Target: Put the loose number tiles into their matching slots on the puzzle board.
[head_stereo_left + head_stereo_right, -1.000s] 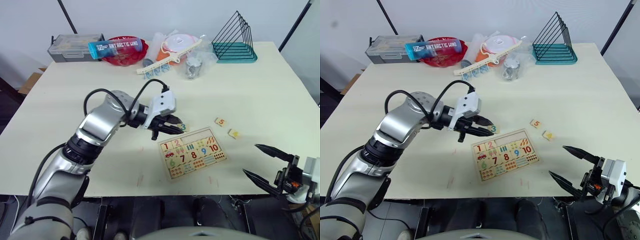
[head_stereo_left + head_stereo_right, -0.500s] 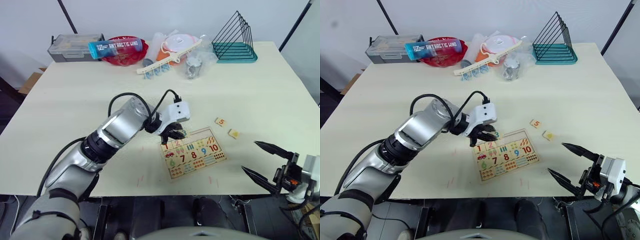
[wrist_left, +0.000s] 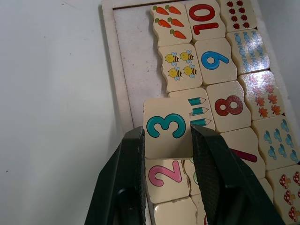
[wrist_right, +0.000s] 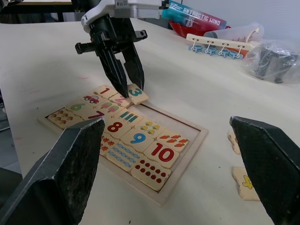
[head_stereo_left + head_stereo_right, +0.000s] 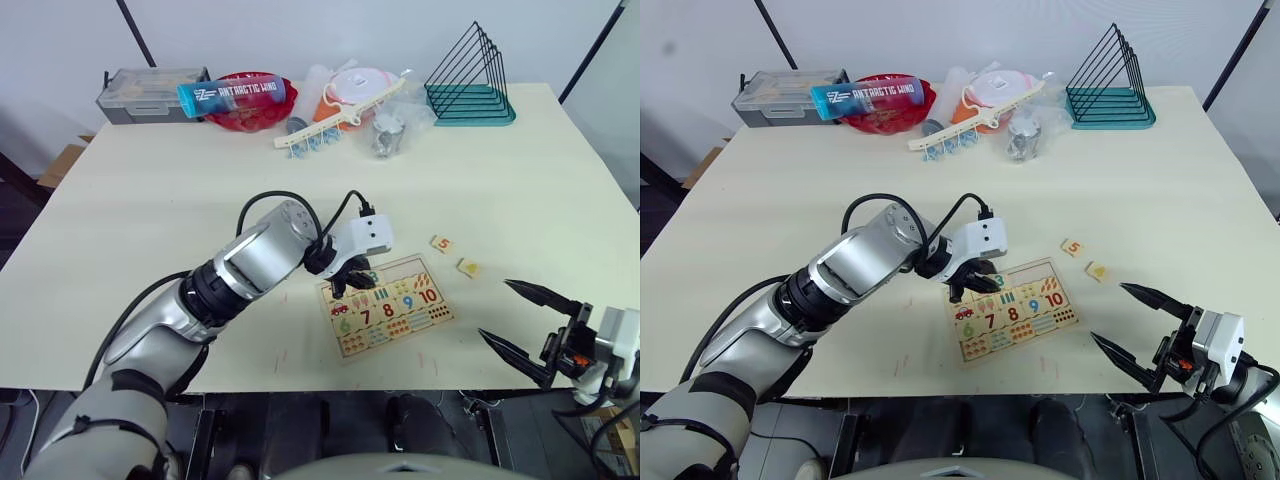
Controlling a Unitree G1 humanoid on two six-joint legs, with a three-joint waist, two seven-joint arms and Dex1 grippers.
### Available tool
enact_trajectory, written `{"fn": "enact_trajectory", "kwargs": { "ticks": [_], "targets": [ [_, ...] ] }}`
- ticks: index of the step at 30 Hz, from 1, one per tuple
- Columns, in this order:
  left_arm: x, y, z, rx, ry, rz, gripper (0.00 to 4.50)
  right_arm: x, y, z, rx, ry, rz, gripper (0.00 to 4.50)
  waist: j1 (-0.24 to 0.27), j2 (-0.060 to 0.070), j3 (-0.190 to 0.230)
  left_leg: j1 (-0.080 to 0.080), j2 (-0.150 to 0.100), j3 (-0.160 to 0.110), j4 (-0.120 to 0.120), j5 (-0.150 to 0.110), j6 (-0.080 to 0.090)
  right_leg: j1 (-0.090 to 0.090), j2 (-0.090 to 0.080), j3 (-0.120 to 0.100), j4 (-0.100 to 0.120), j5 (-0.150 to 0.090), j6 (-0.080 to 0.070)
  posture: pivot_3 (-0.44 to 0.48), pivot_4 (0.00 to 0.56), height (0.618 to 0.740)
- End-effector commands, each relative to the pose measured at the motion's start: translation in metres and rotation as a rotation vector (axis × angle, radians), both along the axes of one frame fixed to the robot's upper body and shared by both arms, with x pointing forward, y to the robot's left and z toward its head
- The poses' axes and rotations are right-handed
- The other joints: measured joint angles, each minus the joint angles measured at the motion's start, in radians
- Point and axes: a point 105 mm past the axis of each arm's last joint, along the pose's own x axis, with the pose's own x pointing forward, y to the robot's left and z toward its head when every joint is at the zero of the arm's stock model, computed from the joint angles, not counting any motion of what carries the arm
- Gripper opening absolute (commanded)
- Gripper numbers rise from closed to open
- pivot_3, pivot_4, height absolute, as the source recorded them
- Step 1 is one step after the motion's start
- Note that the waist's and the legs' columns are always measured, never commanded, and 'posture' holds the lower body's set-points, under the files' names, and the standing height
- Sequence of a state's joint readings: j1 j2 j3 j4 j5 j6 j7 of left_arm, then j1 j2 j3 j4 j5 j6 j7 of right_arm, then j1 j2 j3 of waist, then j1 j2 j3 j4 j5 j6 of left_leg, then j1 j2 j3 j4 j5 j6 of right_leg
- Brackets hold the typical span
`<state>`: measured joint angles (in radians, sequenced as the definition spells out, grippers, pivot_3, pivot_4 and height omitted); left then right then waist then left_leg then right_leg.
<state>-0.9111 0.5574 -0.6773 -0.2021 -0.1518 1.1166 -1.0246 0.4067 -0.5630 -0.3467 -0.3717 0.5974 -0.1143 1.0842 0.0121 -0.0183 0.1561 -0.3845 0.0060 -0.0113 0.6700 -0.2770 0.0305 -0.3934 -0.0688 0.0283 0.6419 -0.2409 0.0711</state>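
Clenched on the 3 tile [image 3: 166,127], my left gripper [image 3: 166,140] pinches it by two opposite edges, one black finger [image 3: 131,154] on each side, the teal numeral showing between them. I hold that tile over the puzzle board [image 5: 388,305], at the edge of the board farthest from me, with its lower side resting partly on the pink 2 [image 3: 165,172] already seated in the top row and its corner overlapping the pencil picture piece [image 3: 199,110]. The tile sits tilted, not down flat in its recess. Beyond it along the same row, a strip of bare slots [image 3: 139,56] runs on to the end of the board, beside the carrots and the red 10 [image 3: 204,18]. The 1 [image 4: 105,91] lies in place on the other side of the 2.

My right gripper [image 5: 527,318] hangs spread wide and grasps nothing, off the near right of the board, above the table [image 5: 150,190] top, its two black fingers well apart.

To the right of the board, two loose tiles lie flat on the table: the 5 tile [image 5: 441,243] farther from me, and the 4 tile [image 5: 467,267] just beside it, nearer to me. Neither touches the board.

Far beyond the board, at the back edge of the table, stand a red bowl [image 5: 245,110], a grey case [image 5: 145,95] and a teal wire rack [image 5: 470,80].
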Motion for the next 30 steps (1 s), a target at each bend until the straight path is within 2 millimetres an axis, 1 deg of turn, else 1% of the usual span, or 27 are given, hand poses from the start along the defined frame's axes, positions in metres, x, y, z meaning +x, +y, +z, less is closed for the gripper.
{"fn": "enact_trajectory", "kwargs": {
  "ticks": [1, 30],
  "targets": [
    [0.0017, -0.0050, 0.0087, -0.007, -0.037, -0.023, 0.93, -0.0031, -0.0013, 0.0048, -0.007, -0.030, -0.001, 4.50, 0.000, 0.000, 0.000, 0.000, 0.000, 0.000, 0.000, 0.000, 0.000, 0.000, 0.000, 0.000, 0.000, 0.000, 0.000, 0.000, 0.150, 0.740],
    [0.0079, -0.0067, -0.0010, 0.033, -0.050, -0.015, 0.93, -0.0041, -0.0011, 0.0027, -0.016, -0.030, 0.001, 4.50, 0.000, 0.000, 0.000, 0.000, 0.000, 0.000, 0.000, 0.000, 0.000, 0.000, 0.000, 0.000, 0.000, 0.000, 0.000, 0.000, 0.150, 0.740]
  ]
}}
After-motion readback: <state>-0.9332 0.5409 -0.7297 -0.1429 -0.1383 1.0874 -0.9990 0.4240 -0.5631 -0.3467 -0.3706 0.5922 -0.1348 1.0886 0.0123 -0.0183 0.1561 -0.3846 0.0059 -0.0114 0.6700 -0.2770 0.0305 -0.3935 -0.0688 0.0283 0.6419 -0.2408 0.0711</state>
